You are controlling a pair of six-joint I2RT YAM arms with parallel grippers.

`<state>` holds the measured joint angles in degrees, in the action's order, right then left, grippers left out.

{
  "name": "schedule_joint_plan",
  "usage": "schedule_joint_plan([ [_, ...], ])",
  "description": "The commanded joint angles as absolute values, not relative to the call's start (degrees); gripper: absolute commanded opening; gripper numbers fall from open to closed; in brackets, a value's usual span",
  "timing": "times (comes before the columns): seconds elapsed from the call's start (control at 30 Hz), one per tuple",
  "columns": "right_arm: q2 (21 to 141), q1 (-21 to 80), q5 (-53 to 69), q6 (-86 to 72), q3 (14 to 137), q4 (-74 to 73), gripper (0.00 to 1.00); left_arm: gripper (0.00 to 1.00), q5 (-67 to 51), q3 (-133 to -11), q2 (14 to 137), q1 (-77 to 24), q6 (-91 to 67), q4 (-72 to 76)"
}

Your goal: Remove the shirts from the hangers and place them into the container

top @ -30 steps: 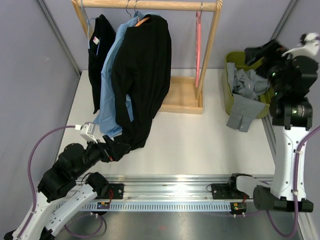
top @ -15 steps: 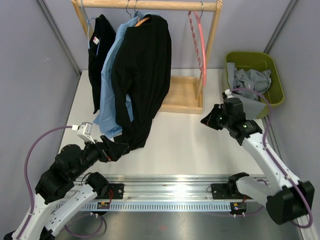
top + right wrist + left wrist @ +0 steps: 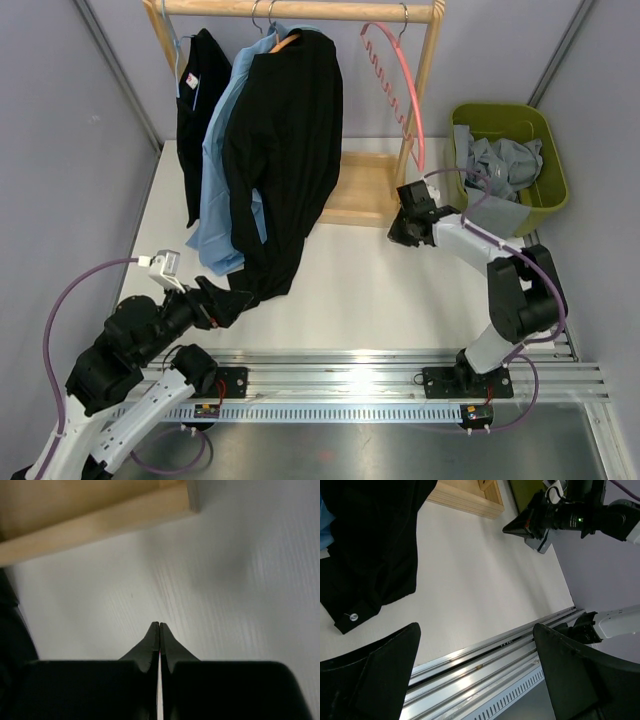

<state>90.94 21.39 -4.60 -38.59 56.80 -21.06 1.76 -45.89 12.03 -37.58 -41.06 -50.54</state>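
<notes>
Grey shirt in olive container, right hand pinched (empty)

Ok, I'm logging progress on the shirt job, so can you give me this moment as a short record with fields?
hung on rail: front black shirt, light blue shirt, far-left black shirt
bare hanger: pink hanger, hooked on the rail
container: grey shirt inside, partly draped over its rim
left gripper: open, empty, near the front black shirt's cuff
right gripper: shut, empty, over the table by the wooden tray
</notes>
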Motion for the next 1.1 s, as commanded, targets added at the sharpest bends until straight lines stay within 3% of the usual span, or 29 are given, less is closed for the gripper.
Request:
schedule_joint_plan([
  [0.0,96.7,21.5,-14.6,-42.2,65.1,-22.3,0.00,0.99,2.5,-47.3,10.7,-37.7,-41.0,-50.1],
  [0.23,112.3,21.6,-15.6,-44.9,77.2,-28.5,0.00,0.99,3.5,-48.5,9.1,-37.7,-41.0,-52.7],
  [0.53,114.6,21.5,-19.5,-44.0,80.9,-27.1,0.00,0.99,4.7,-49.3,7.6,-37.7,-40.8,-55.4],
  [0.97,127.1,20.1,-16.6,-35.1,105.6,-35.1,0.00,0.99,3.8,-49.3,7.4,-37.7,-41.7,-55.7],
  [1.07,123.9,20.2,-15.3,-34.7,102.2,-32.5,0.00,0.99,4.3,-49.0,6.9,-37.7,-41.7,-56.1],
])
